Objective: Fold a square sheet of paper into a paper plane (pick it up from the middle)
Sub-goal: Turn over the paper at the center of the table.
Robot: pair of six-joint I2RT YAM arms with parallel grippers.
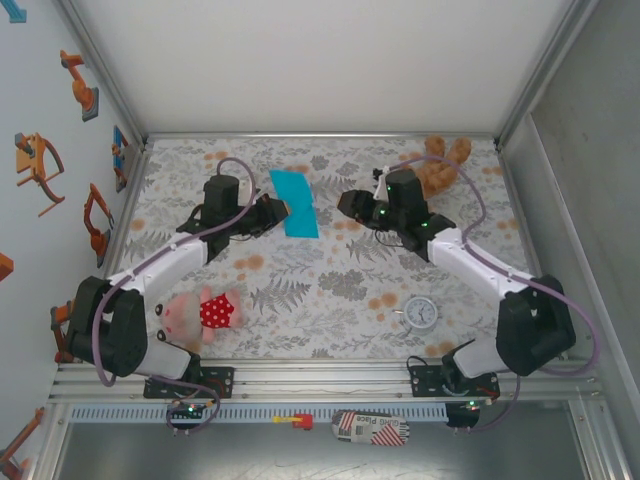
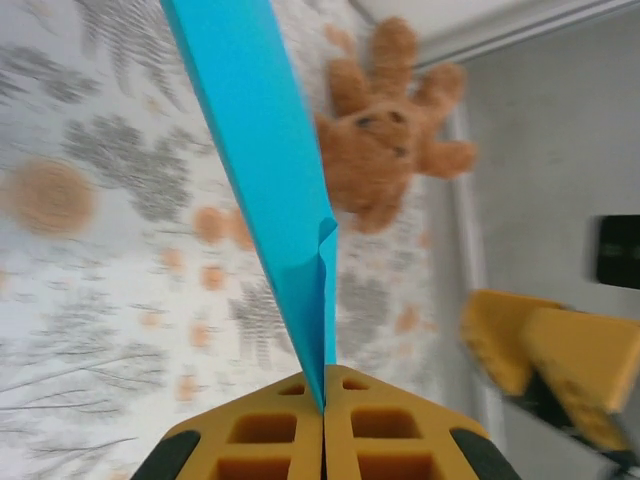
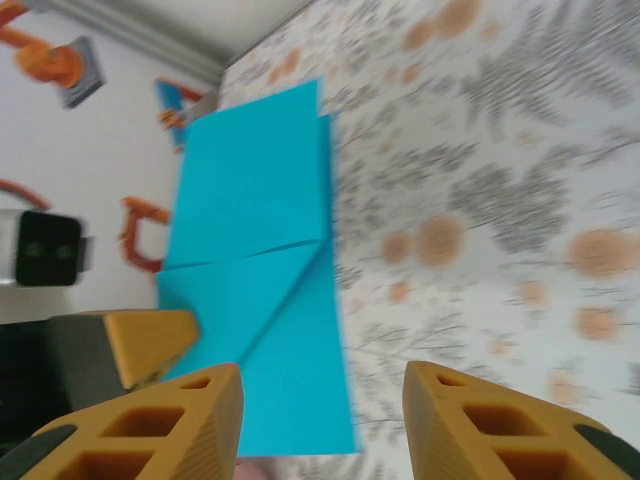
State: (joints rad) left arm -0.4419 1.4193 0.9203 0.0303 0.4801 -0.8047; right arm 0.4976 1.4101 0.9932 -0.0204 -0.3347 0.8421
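The turquoise sheet of paper [image 1: 296, 203] is folded into a narrow oblong with a diagonal flap [image 3: 262, 300]. It hovers over the far middle of the floral table. My left gripper [image 1: 281, 209] is shut on its left edge. In the left wrist view the paper [image 2: 262, 150] runs up out of the closed yellow fingertips [image 2: 323, 398]. My right gripper [image 1: 347, 204] stands just right of the paper, open. In the right wrist view its fingers [image 3: 150, 425] are spread wide with nothing between them, and the paper's near end lies by the left one.
A brown teddy bear [image 1: 440, 163] lies at the back right corner, close behind the right arm. A small round white clock [image 1: 420, 313] sits near the front right. A pink plush toy in red dotted cloth [image 1: 203, 312] lies at the front left. Walls enclose the table.
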